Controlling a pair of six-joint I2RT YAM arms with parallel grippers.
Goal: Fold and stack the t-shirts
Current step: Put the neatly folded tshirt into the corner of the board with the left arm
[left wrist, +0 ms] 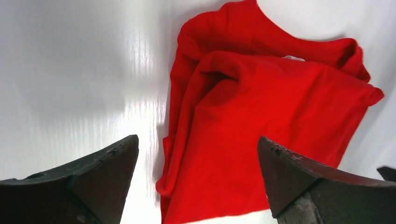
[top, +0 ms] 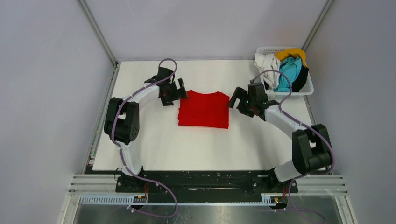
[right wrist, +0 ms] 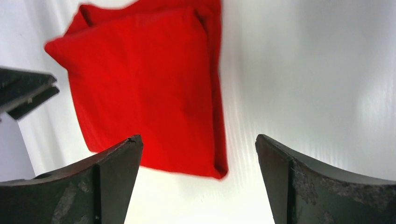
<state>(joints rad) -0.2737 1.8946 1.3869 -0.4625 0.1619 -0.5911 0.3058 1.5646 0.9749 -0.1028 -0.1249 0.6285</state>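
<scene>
The dark fingers of the left gripper are standing wide apart and are holding nothing. The right gripper is gaping just as wide and is also empty. Between them the red t-shirt is lying in the middle of the white table, folded into a nearly square packet. The left gripper is sitting at its far left corner and the right gripper just beside its far right corner.

On the side near the left gripper the layers are bulging and the edges are not lining up, so the fold is looking unfinished to me. To do this step well, I think both grippers should be pinching all layers together, lifting low and moving at equal speed, so that the packet is not opening.

The white t-shirt, turquoise t-shirt, yellow t-shirt and black t-shirt are waiting heaped in the lattice basket at the far right.
</scene>
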